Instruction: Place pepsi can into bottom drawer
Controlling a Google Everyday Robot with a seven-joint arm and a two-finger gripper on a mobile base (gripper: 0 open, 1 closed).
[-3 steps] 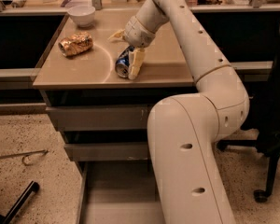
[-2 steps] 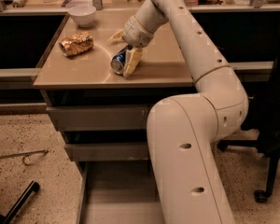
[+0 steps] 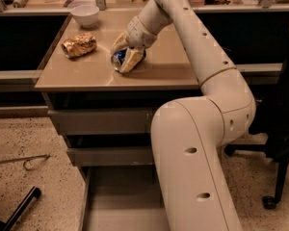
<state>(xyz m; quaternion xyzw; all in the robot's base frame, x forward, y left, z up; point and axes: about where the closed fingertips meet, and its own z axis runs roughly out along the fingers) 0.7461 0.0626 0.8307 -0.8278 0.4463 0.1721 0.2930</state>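
**Can (image 3: 117, 57) being gripped at the tabletop (image 3: 86, 75)**

Can is lying tilted on its side near the tabletop's middle, and the hand (image 3: 121, 59) is clenching it, one finger in front and one behind. Whether it is touching the surface, I cannot tell. The arm (image 3: 183, 28) is reaching down to it from the upper right. A bag (image 3: 79, 44) is lying well apart to the left, with a bowl (image 3: 85, 14) sitting beyond it. Below, the bottom drawer (image 3: 120, 201) is standing pulled open beneath two shut upper drawers (image 3: 101, 121).

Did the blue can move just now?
Yes. The pepsi can, clamped in the tool at the tabletop, has moved a little left, toward the gold snack bag.
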